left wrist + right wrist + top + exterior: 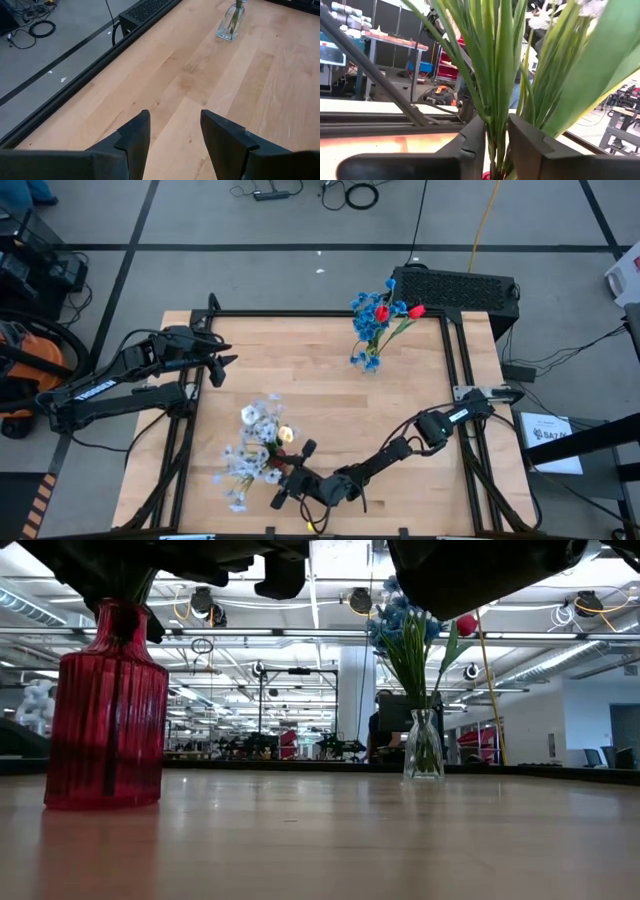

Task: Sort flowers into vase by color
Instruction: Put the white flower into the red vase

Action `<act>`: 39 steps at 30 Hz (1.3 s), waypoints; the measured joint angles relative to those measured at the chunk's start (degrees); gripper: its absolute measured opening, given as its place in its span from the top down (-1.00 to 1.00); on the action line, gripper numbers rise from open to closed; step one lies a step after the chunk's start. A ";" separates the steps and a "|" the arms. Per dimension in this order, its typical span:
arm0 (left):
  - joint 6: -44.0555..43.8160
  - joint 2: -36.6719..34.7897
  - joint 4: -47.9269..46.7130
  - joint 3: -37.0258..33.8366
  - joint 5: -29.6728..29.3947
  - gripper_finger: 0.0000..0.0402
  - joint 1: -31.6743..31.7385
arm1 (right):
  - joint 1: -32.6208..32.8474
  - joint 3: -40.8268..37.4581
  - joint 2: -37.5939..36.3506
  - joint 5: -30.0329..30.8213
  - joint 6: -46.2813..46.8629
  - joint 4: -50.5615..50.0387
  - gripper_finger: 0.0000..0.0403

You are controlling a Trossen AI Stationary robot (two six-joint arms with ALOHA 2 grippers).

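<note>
A pale wooden tabletop [320, 400] in a black frame is standing on a grey floor, with a wide workshop hall showing behind it in the low view. Near the front edge, a ribbed red glass vase [106, 710] is holding pale blue-white flowers [252, 450] whose stems are rising upright and fanning out above its neck. The right gripper [292, 472] is sitting at those stems just above the vase; its wrist view shows the green stems [496, 100] running vertically between the two dark fingers [470, 145], which are parted slightly around them, and I cannot tell whether they are pinching. Toward the far edge, a clear glass vase [424, 745] is carrying bright blue flowers and red buds [380, 320], upright. Open wood is lying between the two vases. The left gripper [222, 366] is waiting over the left side, fingers partly open, nothing between them.
</note>
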 joint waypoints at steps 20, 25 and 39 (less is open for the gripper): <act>-0.02 0.00 0.00 0.00 0.00 0.10 0.01 | 0.68 3.74 -0.07 8.73 -0.64 -0.08 0.04; 0.00 -0.01 0.00 0.00 0.00 0.10 0.01 | 1.01 6.54 -0.11 13.43 -0.05 -4.64 -0.01; 0.07 -0.02 0.00 0.00 0.02 0.10 0.00 | 2.11 13.20 -0.20 23.99 -0.47 -6.27 -0.01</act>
